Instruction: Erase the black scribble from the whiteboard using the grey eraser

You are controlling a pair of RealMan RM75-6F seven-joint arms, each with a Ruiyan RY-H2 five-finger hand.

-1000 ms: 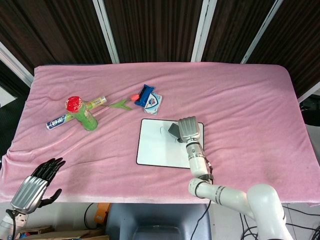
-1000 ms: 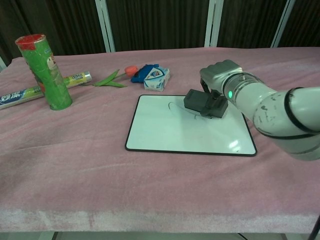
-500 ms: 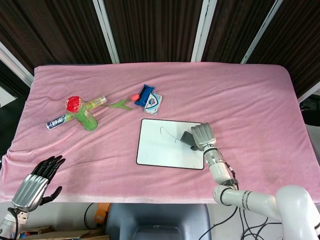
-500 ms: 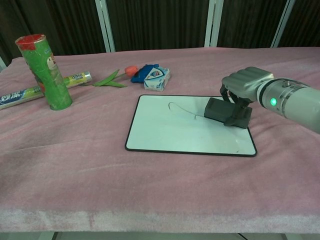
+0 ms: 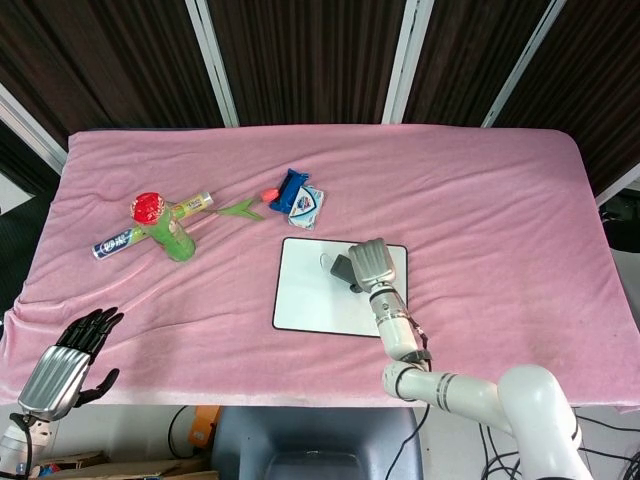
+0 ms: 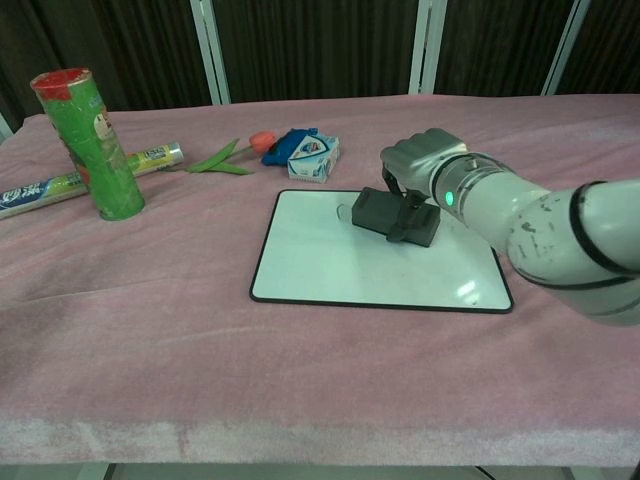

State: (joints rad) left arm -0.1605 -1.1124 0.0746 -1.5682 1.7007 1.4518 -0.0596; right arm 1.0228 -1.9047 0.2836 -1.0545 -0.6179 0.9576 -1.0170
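Whiteboard point(image 6: 330, 262): white w/ thin black border, flat on pink cloth point(image 6: 150, 330), mid-table. Black scribble point(image 6: 345, 211): only a faint curl shows, just left of eraser. Grey eraser point(image 6: 385, 214): dark grey block, resting on board's upper centre. My right hand point(image 6: 425, 165): fingers curled down over eraser, gripping it from above, forearm reaching in from right. My left hand point(image 5: 68, 355): off table's near-left edge, fingers apart, holds nothing.
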